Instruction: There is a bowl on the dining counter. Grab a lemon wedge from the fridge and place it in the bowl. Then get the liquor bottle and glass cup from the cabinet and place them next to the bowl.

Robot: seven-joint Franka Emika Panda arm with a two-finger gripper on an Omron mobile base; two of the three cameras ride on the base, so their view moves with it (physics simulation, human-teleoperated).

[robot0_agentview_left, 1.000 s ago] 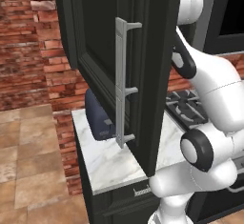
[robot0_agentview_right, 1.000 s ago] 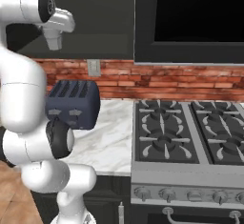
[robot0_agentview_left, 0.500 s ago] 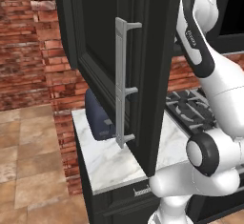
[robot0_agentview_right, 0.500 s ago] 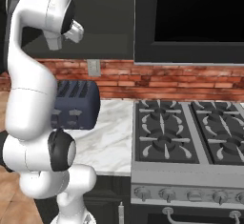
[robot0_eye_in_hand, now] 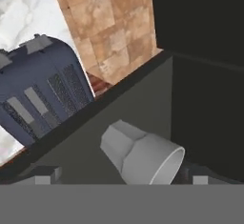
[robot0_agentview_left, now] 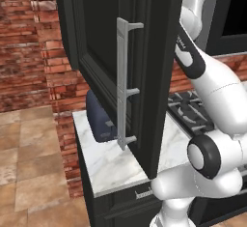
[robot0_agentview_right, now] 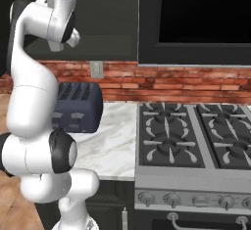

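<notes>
I see the cabinet [robot0_agentview_left: 140, 66] with its door swung open, and on its grey shelf the glass cup [robot0_eye_in_hand: 143, 157] stands upright. My gripper [robot0_eye_in_hand: 119, 179] is spread wide, holding nothing, close beside the cup, above the toaster [robot0_eye_in_hand: 40, 87].

We are watching the arm [robot0_agentview_right: 34, 92] swinging down and in toward the cabinet [robot0_agentview_left: 144, 66]: a second ago its upper links were arching away from the open door [robot0_agentview_left: 103, 62], and now they are straightening, the elbow sinking beside the door's far edge. In the right base view the wrist is staying at about the same spot near the top left, above the toaster [robot0_agentview_right: 78, 107]. We are seeing the hand tucking in toward the cabinet shelf, with the glass cup [robot0_eye_in_hand: 143, 158] standing just ahead of the wide-spread gripper [robot0_eye_in_hand: 121, 178].
</notes>
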